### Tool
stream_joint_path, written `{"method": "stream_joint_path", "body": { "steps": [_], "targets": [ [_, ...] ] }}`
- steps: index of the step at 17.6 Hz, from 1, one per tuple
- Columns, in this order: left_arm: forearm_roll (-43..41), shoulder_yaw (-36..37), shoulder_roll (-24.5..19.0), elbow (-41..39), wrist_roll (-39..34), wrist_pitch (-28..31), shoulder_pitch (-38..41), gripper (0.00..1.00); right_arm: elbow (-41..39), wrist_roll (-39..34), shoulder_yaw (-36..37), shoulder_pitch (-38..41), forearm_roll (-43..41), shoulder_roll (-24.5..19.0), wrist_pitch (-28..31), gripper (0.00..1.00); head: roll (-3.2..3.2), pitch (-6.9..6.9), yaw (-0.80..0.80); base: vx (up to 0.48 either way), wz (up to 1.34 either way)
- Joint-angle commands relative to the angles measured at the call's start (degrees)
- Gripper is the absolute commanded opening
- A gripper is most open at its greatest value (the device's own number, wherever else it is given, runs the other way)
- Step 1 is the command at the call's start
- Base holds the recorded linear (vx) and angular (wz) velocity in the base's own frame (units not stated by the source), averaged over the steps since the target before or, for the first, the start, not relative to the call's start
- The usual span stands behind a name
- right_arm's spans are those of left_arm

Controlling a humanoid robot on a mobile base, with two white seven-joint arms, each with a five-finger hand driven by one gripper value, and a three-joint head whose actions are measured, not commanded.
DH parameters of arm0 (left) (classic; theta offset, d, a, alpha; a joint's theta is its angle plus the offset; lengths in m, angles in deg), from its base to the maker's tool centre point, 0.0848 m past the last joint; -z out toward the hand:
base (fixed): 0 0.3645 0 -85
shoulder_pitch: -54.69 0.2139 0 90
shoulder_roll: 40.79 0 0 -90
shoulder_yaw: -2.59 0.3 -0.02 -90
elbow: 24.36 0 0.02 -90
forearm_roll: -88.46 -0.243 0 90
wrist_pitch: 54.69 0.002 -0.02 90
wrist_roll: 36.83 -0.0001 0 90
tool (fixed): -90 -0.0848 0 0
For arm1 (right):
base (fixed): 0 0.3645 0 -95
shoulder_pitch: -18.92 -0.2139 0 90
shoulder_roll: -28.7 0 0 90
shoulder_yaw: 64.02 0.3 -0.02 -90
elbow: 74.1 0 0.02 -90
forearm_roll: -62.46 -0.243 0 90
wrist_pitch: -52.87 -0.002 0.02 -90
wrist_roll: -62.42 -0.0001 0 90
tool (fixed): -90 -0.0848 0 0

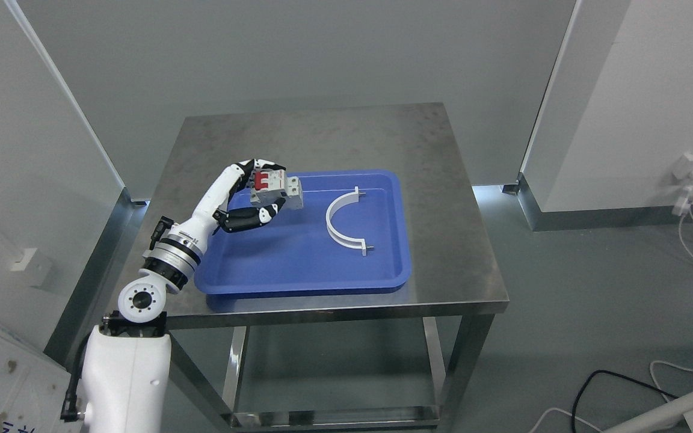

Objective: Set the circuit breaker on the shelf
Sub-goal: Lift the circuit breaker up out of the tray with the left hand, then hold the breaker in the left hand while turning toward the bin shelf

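Between the clenched fingers (250,219) and thumb of the robot's left hand (256,195), a grey circuit breaker (276,191) with red switches is gripped, apparently held above the left part of a blue tray (298,264). Just right of the fingertips, a white curved bracket (341,221) lies in the tray, which sits on a steel table (322,132). Done well, the carry would keep the grip firm and the breaker level, clearing the tray rim before heading for the shelf, which is not in view.
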Motion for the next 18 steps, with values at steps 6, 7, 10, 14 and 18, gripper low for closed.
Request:
{"method": "stream_joint_path", "body": {
  "steps": [6,7,10,14,18],
  "targets": [
    [12.5,-9.6,1.6,-8.9,-11.9,-11.6,7.1,0.06,0.0,0.0,-1.1,0.0,0.0,1.0,13.4,1.00,0.00,0.00,0.00,-0.006,0.01],
    [12.9,-9.6,1.6,-10.7,-12.2,-12.4,8.0,0.06,0.0,0.0,-1.1,0.0,0.0,1.0,13.4,1.00,0.00,0.00,0.00,-0.026,-0.06],
    [13.3,-9.0,1.6,-13.2,-11.2,-12.8,11.3,0.06,0.0,0.0,-1.1,0.0,0.0,1.0,13.4,1.00,0.00,0.00,0.00,-0.047,-0.07],
    [14.6,-8.4,1.6,-16.0,-9.9,-13.0,15.1,0.06,0.0,0.0,-1.1,0.0,0.0,1.0,13.4,1.00,0.00,0.00,0.00,-0.072,-0.09],
    [14.7,-8.7,1.6,-17.3,-9.6,-13.0,15.3,0.06,0.0,0.0,-1.1,0.0,0.0,1.0,13.4,1.00,0.00,0.00,0.00,-0.098,-0.01]
  ]
}}
